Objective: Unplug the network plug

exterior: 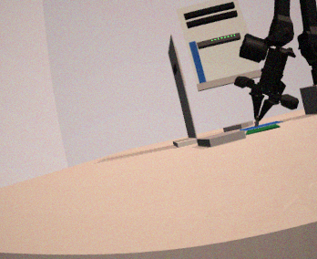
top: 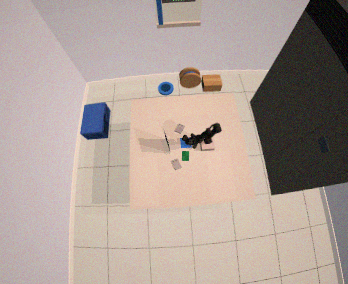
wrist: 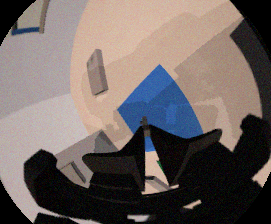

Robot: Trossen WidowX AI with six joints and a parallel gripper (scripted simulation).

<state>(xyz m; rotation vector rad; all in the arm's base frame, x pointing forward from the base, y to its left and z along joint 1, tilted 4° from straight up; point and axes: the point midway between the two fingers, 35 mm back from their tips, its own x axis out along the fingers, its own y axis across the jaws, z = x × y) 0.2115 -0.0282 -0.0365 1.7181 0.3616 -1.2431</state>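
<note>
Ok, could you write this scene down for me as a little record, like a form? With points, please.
held item: small plug (exterior: 257, 122) (wrist: 145, 122)
jaws: shut on the plug, pointing down
under the jaws: blue square (top: 184, 145) (exterior: 270, 123) (wrist: 153, 92)
beside the blue square: green patch (top: 185, 156) (exterior: 263, 129) (wrist: 160, 166)
panel (top: 167, 140) (exterior: 182, 91): upright, apart from the plug
plug touching the square: cannot tell
release: not yet done

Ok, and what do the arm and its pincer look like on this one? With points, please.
The arm (top: 205, 135) (exterior: 274, 68) is matte black, built of chunky angular segments. The pincer (top: 186, 142) (exterior: 257, 122) (wrist: 144, 128) is black too, its two fingers wide at the base and tapering to narrow tips. I can't make out any cables or markings.
</note>
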